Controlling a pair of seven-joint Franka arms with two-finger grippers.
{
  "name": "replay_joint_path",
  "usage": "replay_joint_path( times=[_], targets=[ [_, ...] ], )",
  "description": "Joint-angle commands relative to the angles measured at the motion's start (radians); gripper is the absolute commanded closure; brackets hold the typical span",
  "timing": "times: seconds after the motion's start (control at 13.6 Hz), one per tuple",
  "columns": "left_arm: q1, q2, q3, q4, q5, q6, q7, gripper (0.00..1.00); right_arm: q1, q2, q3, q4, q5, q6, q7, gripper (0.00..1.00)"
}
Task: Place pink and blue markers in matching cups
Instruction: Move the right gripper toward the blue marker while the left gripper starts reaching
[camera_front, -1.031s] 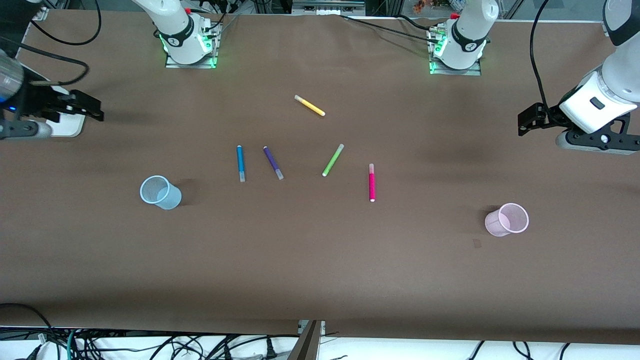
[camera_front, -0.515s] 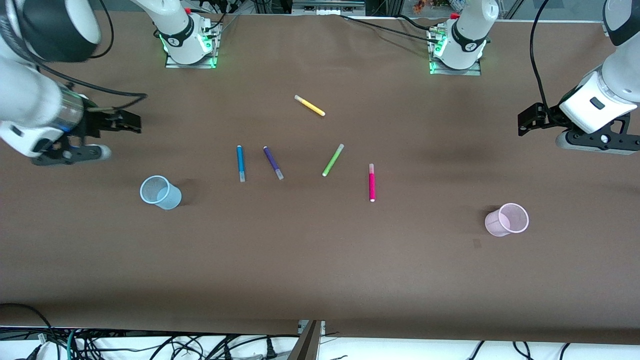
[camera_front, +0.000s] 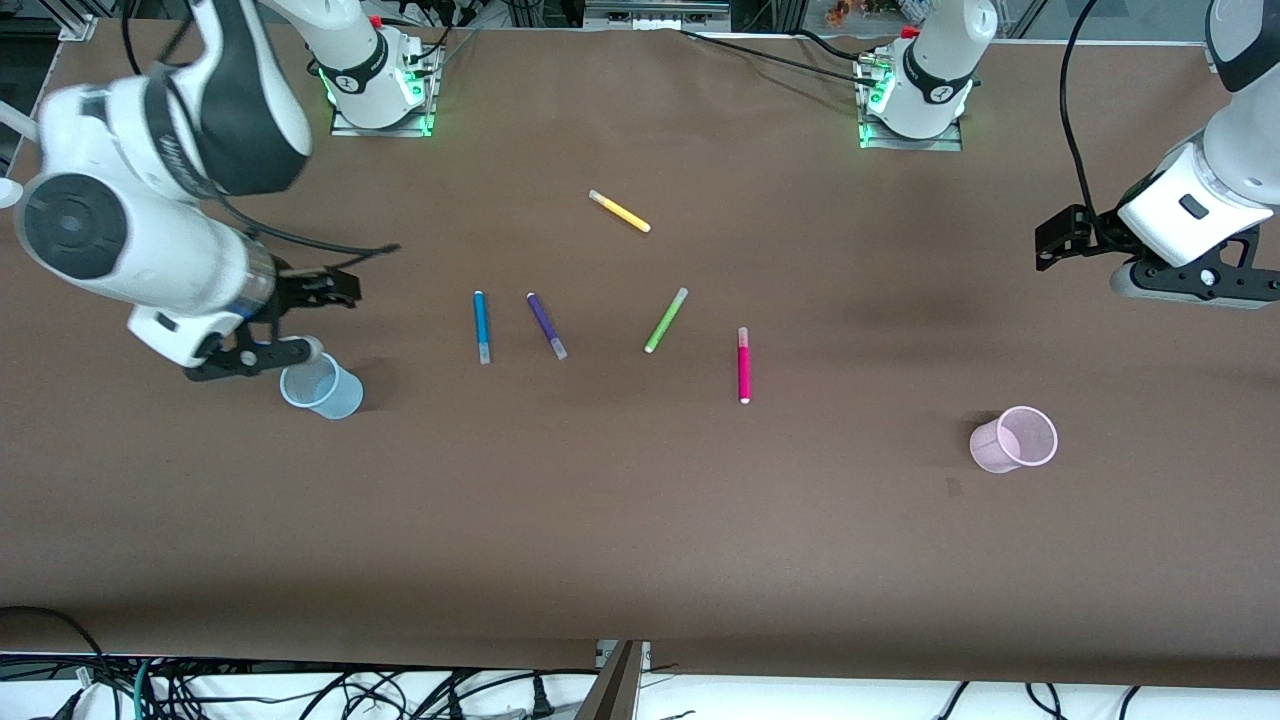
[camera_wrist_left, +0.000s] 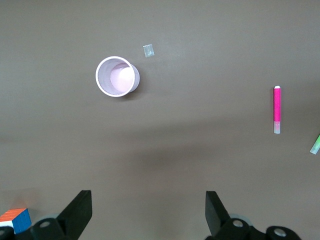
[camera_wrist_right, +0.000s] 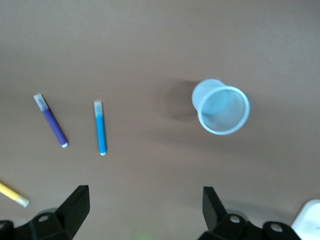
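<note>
slim pink marker (camera_front: 743, 365) and blue marker (camera_front: 481, 326) flat; both grippers agape

Pink marker (camera_front: 743, 365), blue marker (camera_front: 481, 326) flat; cups (camera_front: 1014, 439) upright

- Right arm (camera_front: 150, 230): motion-blurred in the front view; it covers part of the blue cup (camera_front: 330, 390) rim.
- Green marker (camera_wrist_left: 315, 145): cut off by the left wrist view's edge.
- Yellow marker (camera_wrist_right: 14, 195): cut by the right wrist view's edge.
- Coloured cube (camera_wrist_left: 14, 220): partly out of frame.
</note>
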Motion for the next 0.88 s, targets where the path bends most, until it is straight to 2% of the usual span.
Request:
replay_joint_path(
  times=[0.0, 0.37, 0.59, 0.81],
  targets=[
    [0.0, 0.01, -0.007, -0.011, -0.04, -0.008, -0.004, 0.0, 0.032, 0.003, -0.004, -0.079, 0.014, 0.112, 0.026, 0.0],
    [-0.035, 0.133, -0.081, -0.008, -0.052, 0.012, -0.074, 0.0, 0.089, 0.002, 0.001, -0.253, 0.014, 0.346, 0.139, 0.0],
    [-0.071, 0.237, -0.141, -0.01, -0.05, 0.092, -0.224, 0.0, 0.098, 0.002, 0.014, -0.378, 0.014, 0.504, 0.196, 0.0],
    [-0.18, 0.363, -0.143, -0.01, -0.04, 0.243, -0.338, 0.0, 0.098, 0.011, 0.028, -0.467, 0.014, 0.632, 0.259, 0.0]
  ],
)
